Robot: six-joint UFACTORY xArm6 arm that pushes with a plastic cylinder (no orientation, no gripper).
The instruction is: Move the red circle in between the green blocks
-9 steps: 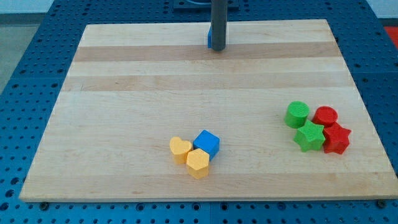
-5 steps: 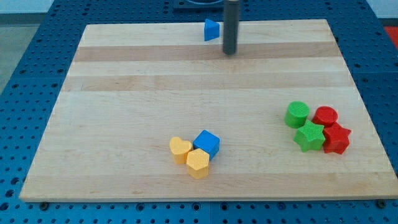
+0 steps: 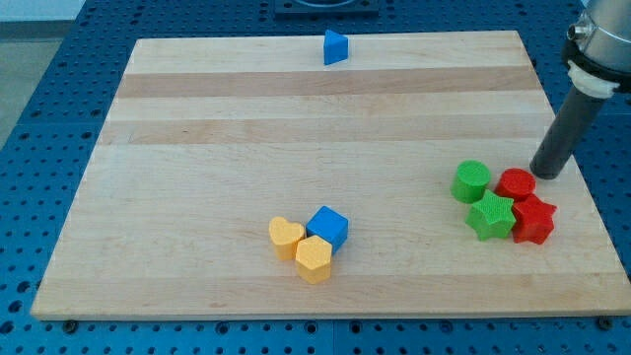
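Near the desk's right edge, my tip [image 3: 545, 175] is positioned just beside the red circle [image 3: 516, 183], which is not yet pushed between the green circle [image 3: 471, 180] and green star [image 3: 491, 215]; no jaws are fitted.

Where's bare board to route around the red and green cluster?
Bare wood spans from the blue triangular block down to the yellow heart group. Crowded at right: my tip beside the red circle, green cylinder, green star.

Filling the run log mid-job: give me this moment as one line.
my tip: just right of red circle, apparently apart | red circle: beside green circle, above green star | move: not done
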